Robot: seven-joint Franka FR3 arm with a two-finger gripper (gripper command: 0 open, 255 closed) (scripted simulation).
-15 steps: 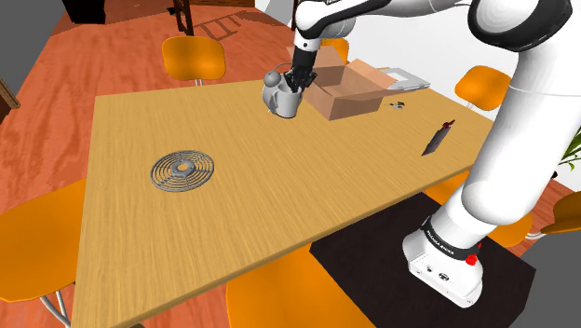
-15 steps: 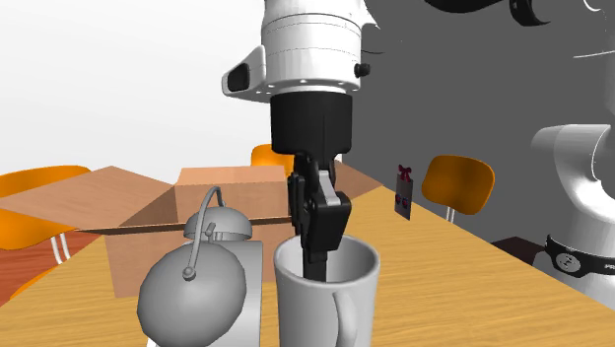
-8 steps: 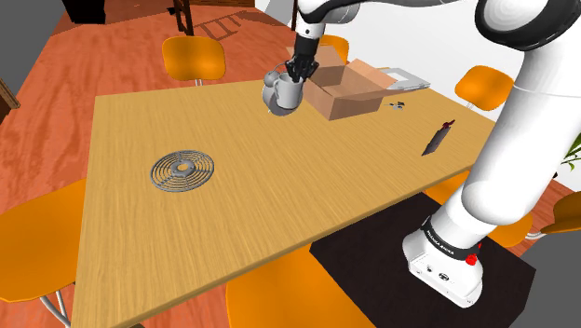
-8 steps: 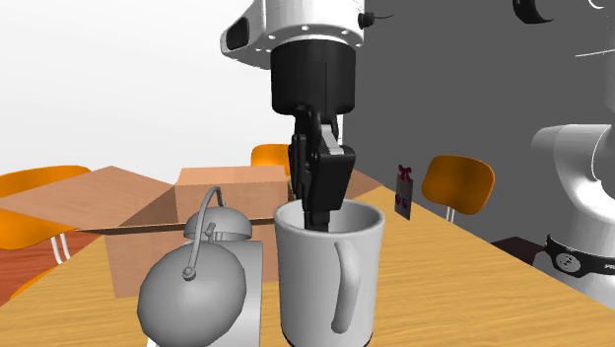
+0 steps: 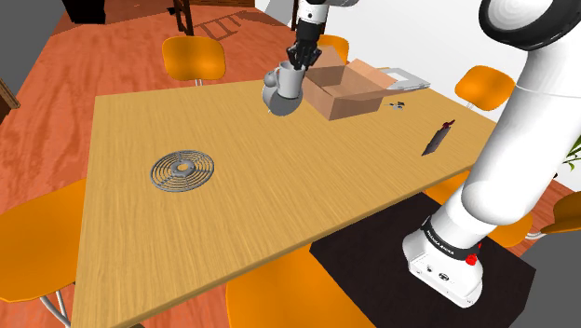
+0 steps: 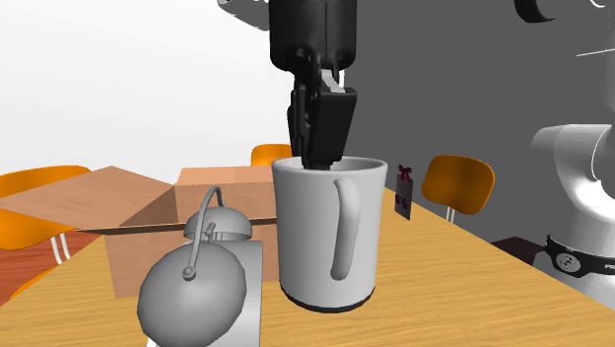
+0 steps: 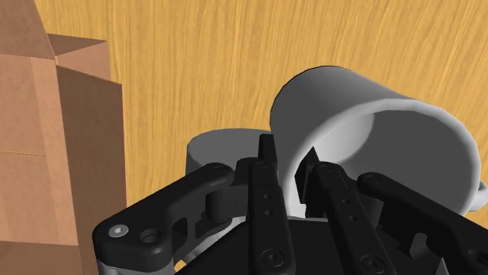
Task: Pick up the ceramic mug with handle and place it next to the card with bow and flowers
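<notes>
- The black pincer [image 6: 317, 148] grips a pale grey mug [image 6: 315, 237] by its rim. The second exterior view catches the mug side-on, its handle [image 6: 343, 237] facing the camera.
- In the wrist view, the pincer [image 7: 289, 160] is nearly closed. One finger [image 7: 317, 176] sits inside the mug [image 7: 367, 133] and the other [image 7: 264, 168] is outside, with the mug's wall pinched between them.
- The shoulder view takes in the whole wooden bench [image 5: 279, 196]. The pincer [image 5: 300, 58] comes down from above, and the mug [image 5: 289, 82] hangs directly beneath it.
- From these angles I can tell that the mug's base has left the bench.
- A grey domed object [image 6: 192, 291] with a loop handle stands just beside the pincer. An open cardboard box [image 6: 148, 222] is close behind it.
- In the wrist view the box [image 7: 47, 141] fills one side, next to the outer finger.
- The card [image 6: 403, 192], dark with a purple bow, stands upright well beyond the pincer in the second exterior view.
- From the shoulder camera the card [image 5: 436, 138] is a thin dark sliver, well apart from the pincer.
- The shoulder view adds a round wire trivet [image 5: 182, 170] lying far from the pincer, and orange chairs [image 5: 194, 58] around the bench.
</notes>
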